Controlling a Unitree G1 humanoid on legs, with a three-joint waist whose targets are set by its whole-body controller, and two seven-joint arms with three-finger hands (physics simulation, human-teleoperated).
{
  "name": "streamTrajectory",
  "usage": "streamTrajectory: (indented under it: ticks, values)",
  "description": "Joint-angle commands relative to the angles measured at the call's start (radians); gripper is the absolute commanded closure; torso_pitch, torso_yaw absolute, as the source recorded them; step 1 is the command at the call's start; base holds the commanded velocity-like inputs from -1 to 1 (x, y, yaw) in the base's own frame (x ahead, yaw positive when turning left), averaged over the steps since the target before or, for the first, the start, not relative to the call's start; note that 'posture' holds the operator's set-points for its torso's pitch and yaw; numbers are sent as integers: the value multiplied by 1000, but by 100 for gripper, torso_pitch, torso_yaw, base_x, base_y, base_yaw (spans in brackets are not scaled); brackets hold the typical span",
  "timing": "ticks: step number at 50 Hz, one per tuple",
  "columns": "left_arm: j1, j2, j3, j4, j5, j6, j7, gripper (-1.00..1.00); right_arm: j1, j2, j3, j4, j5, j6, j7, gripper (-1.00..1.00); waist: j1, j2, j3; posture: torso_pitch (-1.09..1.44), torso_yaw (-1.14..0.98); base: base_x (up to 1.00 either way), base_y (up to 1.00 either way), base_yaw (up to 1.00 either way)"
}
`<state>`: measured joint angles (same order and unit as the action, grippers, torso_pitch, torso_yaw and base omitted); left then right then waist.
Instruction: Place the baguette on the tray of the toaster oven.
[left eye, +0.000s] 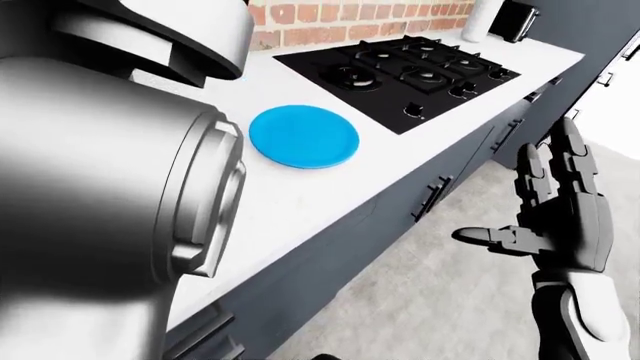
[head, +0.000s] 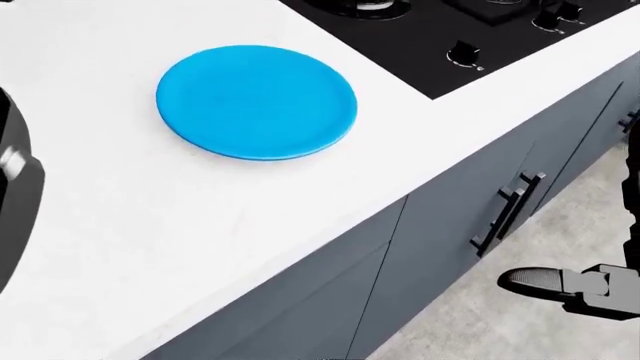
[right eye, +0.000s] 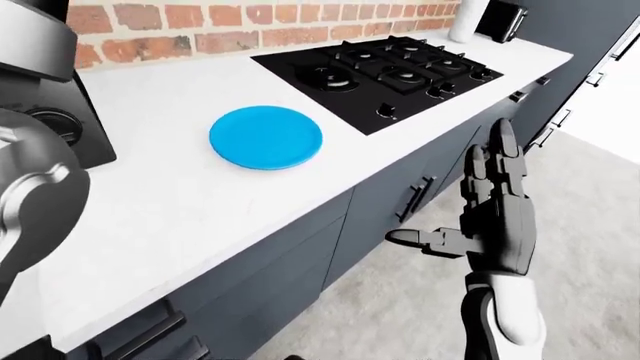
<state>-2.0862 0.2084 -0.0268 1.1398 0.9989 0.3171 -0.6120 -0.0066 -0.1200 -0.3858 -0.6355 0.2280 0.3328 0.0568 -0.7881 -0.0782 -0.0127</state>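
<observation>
While no baguette or toaster oven tray shows in any view | white tabletop (right eye: 190, 195) carries black stove (right eye: 380, 71) and bare blue plate (right eye: 265, 137) | right hand (right eye: 495, 217) wide, fingers spread, empty, off the tabletop edge | left hand unseen | risk: reaching blind, clipping the cabinets.

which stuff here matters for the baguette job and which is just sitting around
Job things: right hand, open and empty above the floor. No baguette shows, and no toaster oven tray can be made out.

Lying about: blue plate, empty; black stove; white counter; dark cabinets.
</observation>
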Motion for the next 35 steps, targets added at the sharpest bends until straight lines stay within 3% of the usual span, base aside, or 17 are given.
streamTrajectory:
  ticks: [1,35]
  values:
    - [-35,8,7,-31,-3,-4,15,100,-17,-13,-13,-36,4,-22,-2,-100,-1,3,-18,0,-79,0,0,0]
    - [-46,7,4,-65,17,12,-4,100,-14,-9,-5,-43,-1,-23,1,-100,80,16,-16,0,-62,0,0,0]
